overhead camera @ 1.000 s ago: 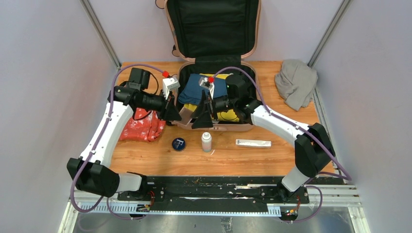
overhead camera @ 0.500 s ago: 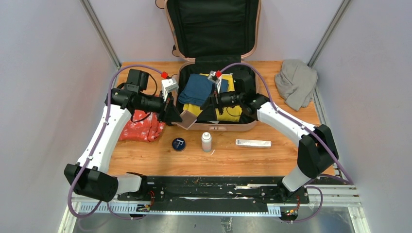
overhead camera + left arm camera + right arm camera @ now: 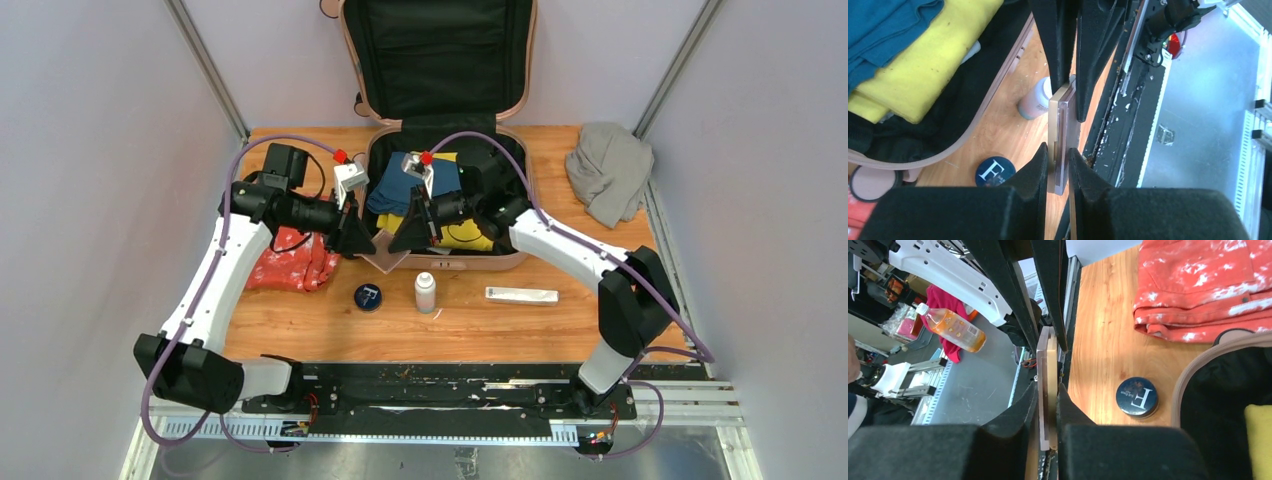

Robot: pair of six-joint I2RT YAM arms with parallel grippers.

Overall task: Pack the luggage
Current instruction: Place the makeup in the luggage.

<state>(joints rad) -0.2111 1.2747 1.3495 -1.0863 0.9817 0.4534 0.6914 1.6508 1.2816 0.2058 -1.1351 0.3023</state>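
**A:** Top external view: the luggage (image 3: 470, 263) lies open at the far middle of the bench (image 3: 560, 320). Its lid stands up behind it, and folded blue and yellow clothes (image 3: 455, 235) lie in the base. Just outside its near-left corner, both arms meet on one thin pinkish flat case (image 3: 383, 262).

**B:** Who has hold of it?

**A:** Left wrist view: the left end effector (image 3: 1058, 152) is nearly closed, with its pads flat on the case's two broad faces at one end. The other arm's fingers pinch the opposite end. A small bottle (image 3: 1035, 102) and a round tin (image 3: 995, 172) sit on the bench just outside the luggage rim.

**B:** And the right?

**A:** Right wrist view: the right end effector (image 3: 1047, 390) is clamped on the same case, parted only by its thickness. A red garment (image 3: 1208, 285) lies beside the luggage's left wall.

**B:** How will things handle?

**A:** The case looks stiff, light and smooth, so I'd grip the broad faces, not the edges. The luggage shell seems rigid, bulky and slick. I'd take the lid by its rim, and a push could make it slide.
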